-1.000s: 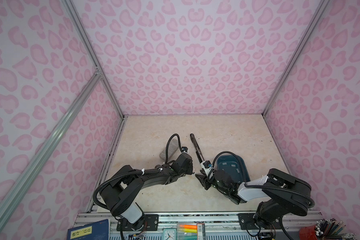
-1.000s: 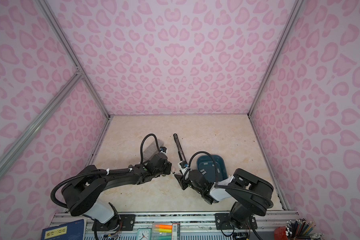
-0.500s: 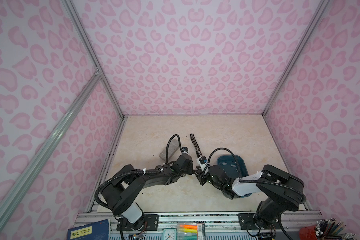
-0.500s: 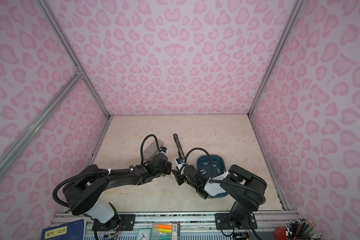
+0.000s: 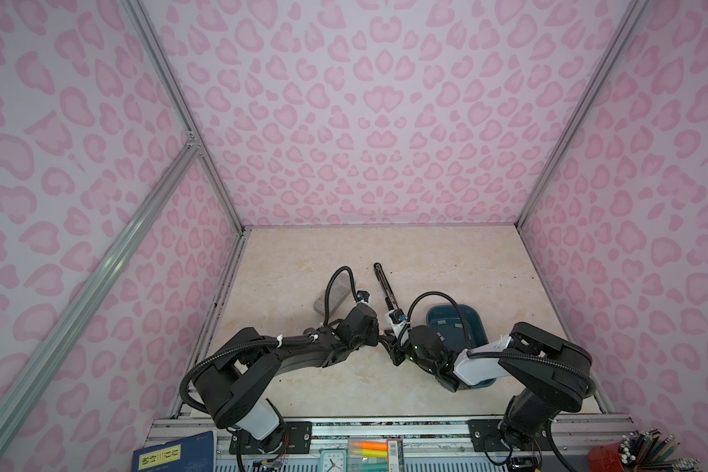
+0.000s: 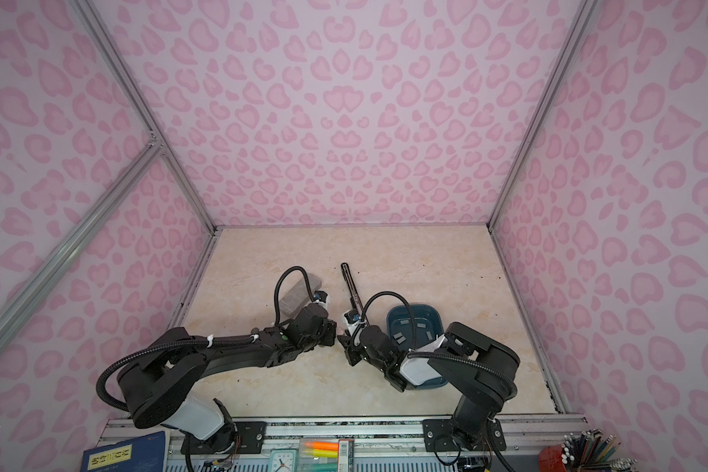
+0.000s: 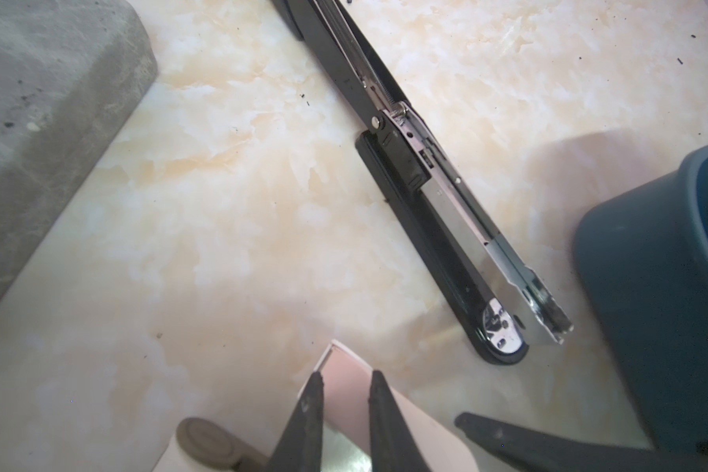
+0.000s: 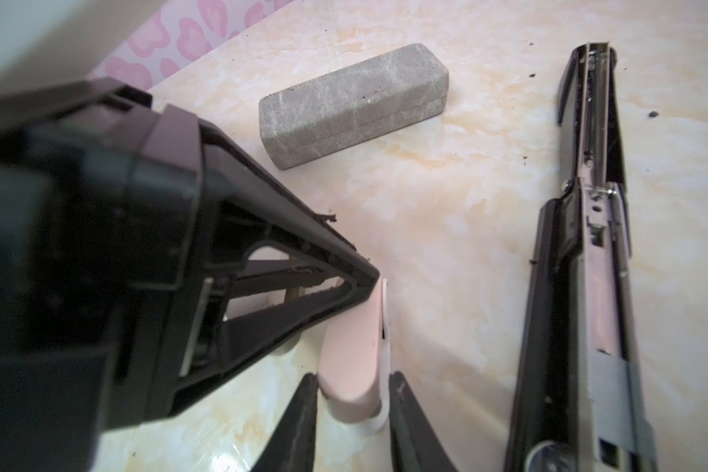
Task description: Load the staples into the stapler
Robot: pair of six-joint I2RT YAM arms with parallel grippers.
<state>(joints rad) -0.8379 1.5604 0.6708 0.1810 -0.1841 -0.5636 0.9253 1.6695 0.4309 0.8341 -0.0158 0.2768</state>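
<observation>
**Item 1. Left gripper** (image 7: 346, 375): low over the middle of the table (image 5: 303, 265). Its jaws are part open around a thick, rounded object (image 7: 345, 361), pink with a pale edge. This is most likely a small second stapler, though the close views are too blurred to be sure.

**Item 2. Right gripper** (image 8: 352, 378): nose to nose with the left. Its fingers flank the other end of the same object, hard against it. Whether they actually pinch it, I cannot tell.

**Item 3. Stapler** (image 5: 385, 286): black, hinged open and lying flat, with the metal channel facing up. It runs from 11 to 5 o'clock in both top views. Its near end sits just past the grippers at 12 o'clock.

**Item 4. Staples** (image 6: 401, 323): loose grey strips lying in the dark blue tray (image 6: 440, 327). The tray is at 3 o'clock from the grippers, partly under the right arm.

**Item 5. Grey speckled block** (image 5: 334, 292): at 10 o'clock from the grippers, apart from the stapler. The left arm's cable arcs over it.
</observation>
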